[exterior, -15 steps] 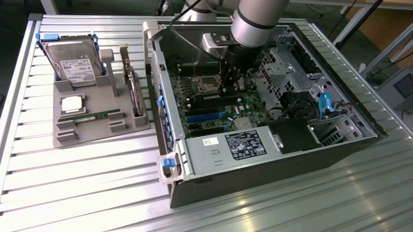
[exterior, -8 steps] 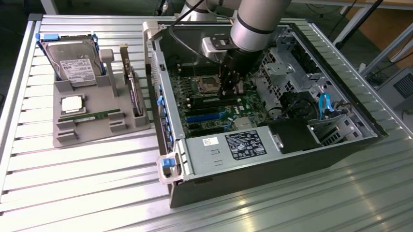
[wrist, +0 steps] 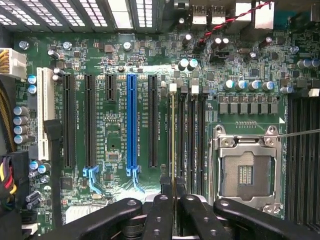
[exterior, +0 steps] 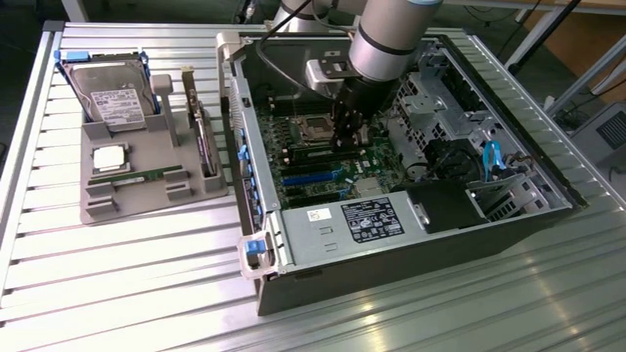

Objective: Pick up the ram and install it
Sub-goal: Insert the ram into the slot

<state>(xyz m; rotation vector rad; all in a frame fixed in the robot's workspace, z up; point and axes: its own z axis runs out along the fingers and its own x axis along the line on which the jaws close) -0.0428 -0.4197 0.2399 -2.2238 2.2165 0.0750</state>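
The gripper [wrist: 173, 189] is nearly closed, pinching the ram [wrist: 173, 140] edge-on inside the case [exterior: 293, 257]. The ram hangs straight below the fingers. Its long axis runs parallel to the memory slots [wrist: 189, 135], over the outermost one. Whether it is seated cannot be told.

- Motherboard [wrist: 120, 55]: green, with one blue slot [wrist: 132, 120], one white slot [wrist: 46, 115], other slots black
- Ram [wrist: 173, 145]: thin yellowish edge
- Tool [wrist: 174, 212]: black
- Counter [exterior: 117, 279]: silver, ribbed in stripes
- Tray [exterior: 146, 207]: grey
- Computer case [exterior: 391, 279]: dark grey
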